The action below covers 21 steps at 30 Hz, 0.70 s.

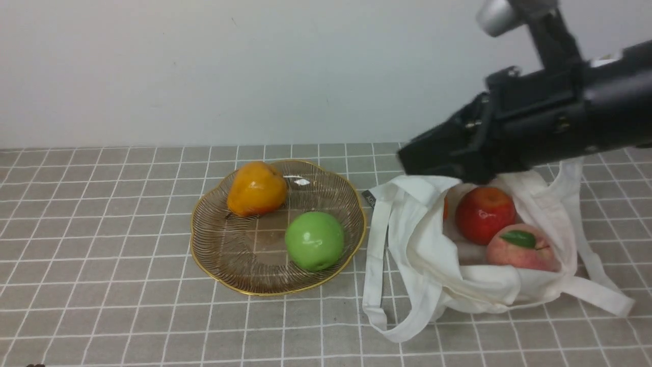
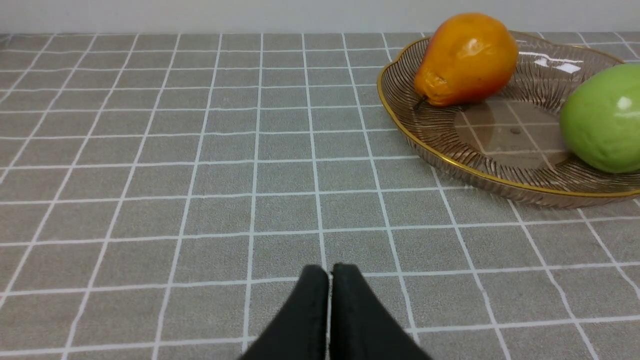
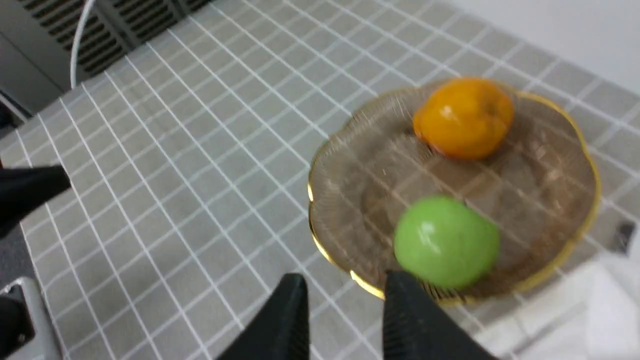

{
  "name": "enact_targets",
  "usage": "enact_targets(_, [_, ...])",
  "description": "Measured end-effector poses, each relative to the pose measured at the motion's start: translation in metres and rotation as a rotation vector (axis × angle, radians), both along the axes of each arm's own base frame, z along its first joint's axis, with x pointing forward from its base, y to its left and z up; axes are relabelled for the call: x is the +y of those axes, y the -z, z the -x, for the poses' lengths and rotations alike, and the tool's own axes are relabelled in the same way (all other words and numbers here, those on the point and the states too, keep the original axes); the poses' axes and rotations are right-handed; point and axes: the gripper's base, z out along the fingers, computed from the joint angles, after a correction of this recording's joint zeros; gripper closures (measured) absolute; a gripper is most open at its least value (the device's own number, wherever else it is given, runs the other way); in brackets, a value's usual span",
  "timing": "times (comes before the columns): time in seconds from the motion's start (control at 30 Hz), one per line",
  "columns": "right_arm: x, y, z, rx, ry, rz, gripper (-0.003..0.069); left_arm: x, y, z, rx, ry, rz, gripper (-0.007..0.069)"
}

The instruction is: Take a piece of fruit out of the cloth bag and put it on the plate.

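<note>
1. Green apple (image 1: 315,241) sits in the amber plate (image 1: 254,285), out of the bag (image 1: 425,244): job looks done!
2. Right end effector (image 3: 345,287), parted and empty; left end effector (image 2: 330,272), pressed together.

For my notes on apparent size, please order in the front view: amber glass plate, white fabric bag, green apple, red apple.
1. White fabric bag
2. Amber ribbed glass plate
Shiny red apple, round green apple: too alike to rank.
</note>
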Motion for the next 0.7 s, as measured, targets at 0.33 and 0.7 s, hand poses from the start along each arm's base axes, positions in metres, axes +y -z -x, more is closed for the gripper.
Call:
enact_targets(0.33, [-0.079,-0.023,0.103,-0.174,0.344,0.135,0.0671,0.0,0.0,0.0,0.0,0.0,0.0,0.0632])
enact_targets(0.7, [-0.114,0.058,0.196,-0.781,0.655,-0.16,0.0671,0.0,0.0,0.0,0.0,0.0,0.0,0.0632])
